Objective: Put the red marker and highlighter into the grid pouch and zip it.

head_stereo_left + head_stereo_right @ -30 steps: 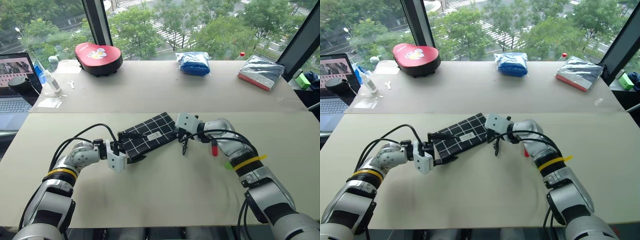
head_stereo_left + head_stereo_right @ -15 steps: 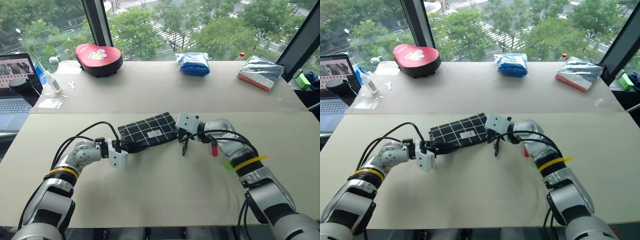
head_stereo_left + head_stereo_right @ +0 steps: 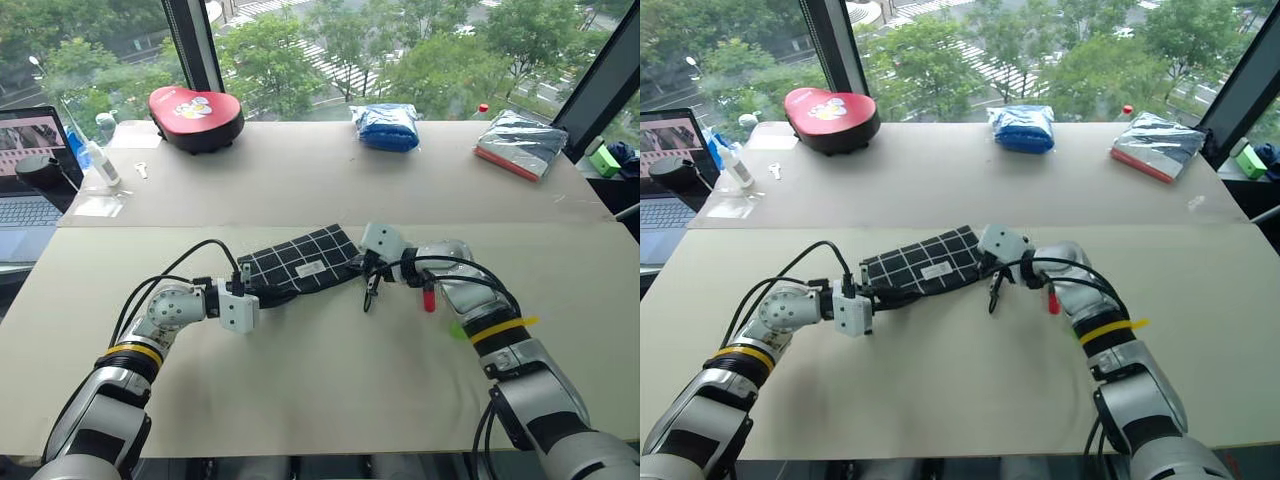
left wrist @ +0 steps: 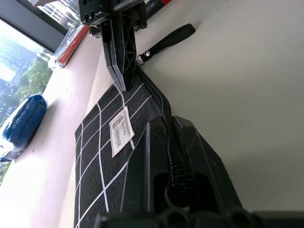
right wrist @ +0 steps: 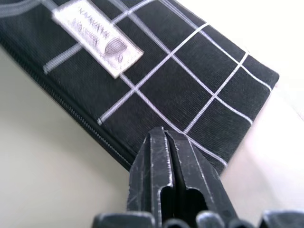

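Your left end effector [image 4: 164,124] is pinching the left end of the grid pouch [image 3: 300,265]. The pouch is held up off the surface [image 3: 330,390], long axis running between both arms. The right end effector [image 5: 164,134] is sitting at its right end, fingers pressed together. One red marker [image 3: 428,298] and one highlighter [image 3: 456,329] are lying outside, beside the right forearm, so the right arm is nearer.

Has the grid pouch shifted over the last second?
Yes. The grid pouch, judged against the table seam behind it, has swung flatter: its left end rose toward the seam while its right end stayed near the right gripper.
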Robot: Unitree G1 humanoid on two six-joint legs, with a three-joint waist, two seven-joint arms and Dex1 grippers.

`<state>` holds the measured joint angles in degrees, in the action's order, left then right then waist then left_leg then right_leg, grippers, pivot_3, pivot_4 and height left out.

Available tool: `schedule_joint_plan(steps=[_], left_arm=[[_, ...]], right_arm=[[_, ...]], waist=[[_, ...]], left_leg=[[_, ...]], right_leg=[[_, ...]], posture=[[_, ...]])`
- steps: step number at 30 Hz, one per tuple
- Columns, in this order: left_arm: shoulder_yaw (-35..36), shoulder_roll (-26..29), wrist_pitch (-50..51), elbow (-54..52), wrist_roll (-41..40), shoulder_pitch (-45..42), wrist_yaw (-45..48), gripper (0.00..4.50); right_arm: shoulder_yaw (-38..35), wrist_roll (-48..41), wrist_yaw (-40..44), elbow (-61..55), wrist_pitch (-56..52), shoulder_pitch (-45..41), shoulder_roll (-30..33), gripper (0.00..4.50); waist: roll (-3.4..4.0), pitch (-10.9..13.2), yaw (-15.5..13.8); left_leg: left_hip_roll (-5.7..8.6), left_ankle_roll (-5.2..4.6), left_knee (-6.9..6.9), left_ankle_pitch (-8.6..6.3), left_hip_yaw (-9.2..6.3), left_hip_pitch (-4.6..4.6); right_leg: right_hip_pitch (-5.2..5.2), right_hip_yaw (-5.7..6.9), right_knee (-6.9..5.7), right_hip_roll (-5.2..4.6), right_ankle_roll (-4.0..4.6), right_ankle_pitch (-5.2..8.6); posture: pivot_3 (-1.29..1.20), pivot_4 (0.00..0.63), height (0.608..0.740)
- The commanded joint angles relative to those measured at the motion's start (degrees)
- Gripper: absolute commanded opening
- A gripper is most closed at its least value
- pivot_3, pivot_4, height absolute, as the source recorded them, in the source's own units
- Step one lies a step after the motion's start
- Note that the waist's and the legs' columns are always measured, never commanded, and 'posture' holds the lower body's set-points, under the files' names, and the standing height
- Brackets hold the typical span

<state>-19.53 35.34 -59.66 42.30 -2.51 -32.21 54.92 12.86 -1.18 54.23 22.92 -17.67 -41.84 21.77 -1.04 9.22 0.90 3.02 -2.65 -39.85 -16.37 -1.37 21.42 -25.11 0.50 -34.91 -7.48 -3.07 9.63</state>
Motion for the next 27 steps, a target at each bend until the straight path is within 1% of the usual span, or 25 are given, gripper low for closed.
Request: schedule_joint_plan(steps=[1,5,6,8,10,14,16,20,23,27], left_arm=[[0.2,-0.3,1.1,-2.5,-2.2,1.0,2.6,0.00],[1.4,-0.7,2.5,-3.6,-3.5,1.6,3.3,0.00],[1.9,-0.8,3.1,-4.1,-4.0,1.7,3.2,0.00],[3.2,-1.5,6.6,-6.3,-6.0,2.2,2.8,0.00],[5.1,-2.3,11.9,-9.7,-8.8,2.8,1.7,0.00],[8.4,-2.8,20.0,-16.5,-11.9,4.9,0.0,0.00],[9.8,-3.1,22.6,-19.3,-12.6,6.2,-0.6,0.00],[11.0,-3.3,25.1,-23.1,-12.0,8.1,-0.7,0.00],[11.4,-3.8,25.9,-24.4,-11.3,8.6,-0.9,0.00],[11.6,-4.3,26.3,-25.1,-10.8,8.8,-1.2,0.00]], right_arm=[[-6.7,-7.3,0.2,-5.5,-5.9,-1.5,-0.1,1.77],[-15.1,-17.5,-1.5,-13.6,-17.1,-0.8,-0.1,3.15],[-16.9,-20.9,-0.7,-16.5,-20.9,-0.2,0.8,3.50],[-19.6,-24.8,-0.4,-21.3,-25.8,1.5,2.8,4.21],[-20.8,-26.1,-0.9,-25.6,-27.4,4.4,5.6,4.21],[-18.4,-22.2,-4.6,-31.0,-27.0,11.3,10.6,4.21],[-17.3,-20.3,-7.7,-32.4,-26.8,14.1,11.4,4.21],[-14.7,-17.3,-13.1,-31.0,-25.9,15.2,9.2,4.21],[-13.6,-15.8,-16.6,-28.0,-25.5,13.3,6.7,4.21],[-12.5,-14.2,-18.9,-24.2,-24.3,10.9,4.5,4.21]], waist=[[0.01,0.0,0.0],[0.01,0.0,-0.1],[0.01,0.0,-0.1],[0.02,0.0,-0.2],[0.02,0.0,-0.4],[0.01,0.0,-0.3],[0.01,0.0,-0.2],[0.01,0.0,0.3],[0.01,0.0,0.1],[0.00,0.0,-0.2]], left_leg=[[0.01,0.00,0.00,0.00,0.00,0.05],[-0.01,-0.01,-0.01,0.00,-0.01,0.20],[-0.01,-0.01,-0.01,0.00,-0.02,0.25],[-0.02,-0.03,-0.01,-0.02,-0.03,0.28],[-0.01,-0.05,-0.04,-0.03,-0.11,0.38],[0.00,-0.07,-0.09,-0.04,-0.16,0.48],[0.00,-0.07,-0.07,-0.04,-0.14,0.48],[-0.02,-0.05,-0.07,-0.03,-0.02,0.42],[-0.03,-0.01,-0.07,0.00,-0.03,0.37],[0.01,0.01,-0.09,0.00,-0.03,0.40]], right_leg=[[-0.04,0.00,0.01,0.00,0.00,0.00],[-0.15,0.00,0.03,0.00,0.00,0.00],[-0.19,0.00,0.03,0.00,0.00,0.00],[-0.18,0.02,0.05,0.00,0.00,0.00],[-0.20,0.07,0.09,0.00,0.00,0.00],[-0.21,0.12,0.16,-0.01,0.00,0.00],[-0.22,0.10,0.15,-0.01,0.00,0.00],[-0.25,0.03,0.12,-0.01,0.00,0.00],[-0.22,0.02,0.07,0.00,0.00,0.00],[-0.21,0.00,0.09,0.00,0.01,0.00]], posture=[[0.00,0.150,0.740],[0.00,0.150,0.740],[0.00,0.150,0.740],[0.00,0.150,0.740],[0.00,0.150,0.740],[0.00,0.150,0.740],[0.00,0.150,0.740],[0.00,0.150,0.740],[0.00,0.150,0.740],[0.00,0.150,0.740]])
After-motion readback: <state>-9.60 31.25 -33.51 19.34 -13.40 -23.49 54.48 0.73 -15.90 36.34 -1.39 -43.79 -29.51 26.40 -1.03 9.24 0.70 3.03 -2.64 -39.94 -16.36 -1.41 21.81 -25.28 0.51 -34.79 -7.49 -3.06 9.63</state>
